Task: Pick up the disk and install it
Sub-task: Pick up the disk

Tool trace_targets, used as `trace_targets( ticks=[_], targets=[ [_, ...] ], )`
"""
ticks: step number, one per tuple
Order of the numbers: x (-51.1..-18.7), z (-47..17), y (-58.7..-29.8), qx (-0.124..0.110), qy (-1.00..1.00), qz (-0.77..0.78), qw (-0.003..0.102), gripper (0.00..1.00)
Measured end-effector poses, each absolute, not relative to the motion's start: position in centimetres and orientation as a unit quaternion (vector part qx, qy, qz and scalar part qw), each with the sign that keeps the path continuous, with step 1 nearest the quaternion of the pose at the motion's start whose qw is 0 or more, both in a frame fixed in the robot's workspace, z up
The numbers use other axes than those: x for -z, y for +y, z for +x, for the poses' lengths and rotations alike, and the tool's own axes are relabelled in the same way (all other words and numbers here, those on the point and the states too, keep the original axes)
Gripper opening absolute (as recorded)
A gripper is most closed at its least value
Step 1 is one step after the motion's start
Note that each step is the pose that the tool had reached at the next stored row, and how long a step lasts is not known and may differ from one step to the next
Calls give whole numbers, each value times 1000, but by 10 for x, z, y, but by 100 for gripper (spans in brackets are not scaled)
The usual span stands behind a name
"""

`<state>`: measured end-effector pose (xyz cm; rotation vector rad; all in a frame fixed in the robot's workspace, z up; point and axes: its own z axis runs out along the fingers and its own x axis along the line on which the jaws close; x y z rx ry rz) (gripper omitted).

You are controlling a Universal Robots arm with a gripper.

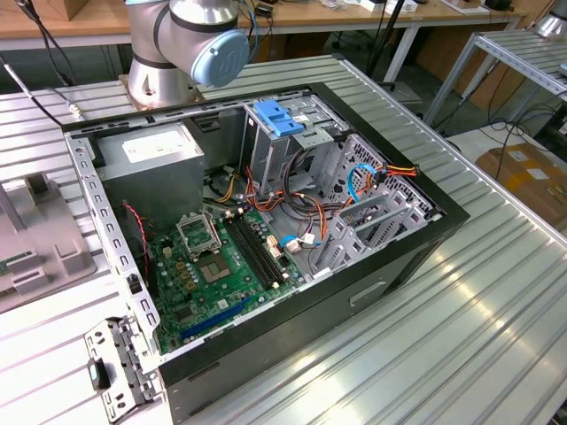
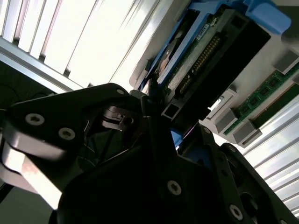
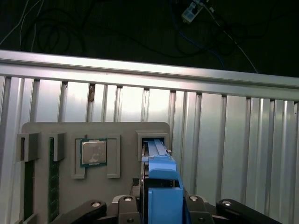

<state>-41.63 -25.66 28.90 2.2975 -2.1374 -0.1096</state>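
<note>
**A:** Where is the disk (image 3: 161, 170) sitting?

**B:** It is standing on edge in a slot of the grey fixture tray (image 3: 93, 133), edged by its blue rails. Its free end is reaching into my gripper (image 3: 161, 200). So it is lying dead ahead of me. I am judging that its long axis is running along my line of approach, not across it.

**A:** Are you clamping it?

**B:** Most likely I am. The blue rail is sitting between my gripper's two sides.

**A:** What is lying around it?

**B:** In the first wrist view a processor chip (image 3: 93, 151) is resting in the next pocket, and the slatted aluminium table (image 3: 224, 140) is spreading beyond the tray. The second wrist view is adding the disk's circuit-board face and connector row, with memory sticks (image 2: 261, 100) lying just beside. The exterior view is adding the open computer case (image 1: 354, 292), its blue-latched drive bay (image 1: 279, 119) at the far side. That bay is sitting well apart from what I take to be the same tray, at the exterior view's left.
</note>
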Motion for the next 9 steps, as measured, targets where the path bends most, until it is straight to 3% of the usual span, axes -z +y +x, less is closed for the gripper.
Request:
trace_targets(
  ticks=[9],
  targets=[
    [-295, -416, -256, 35, -681, 732, 1, 37]
  ],
)
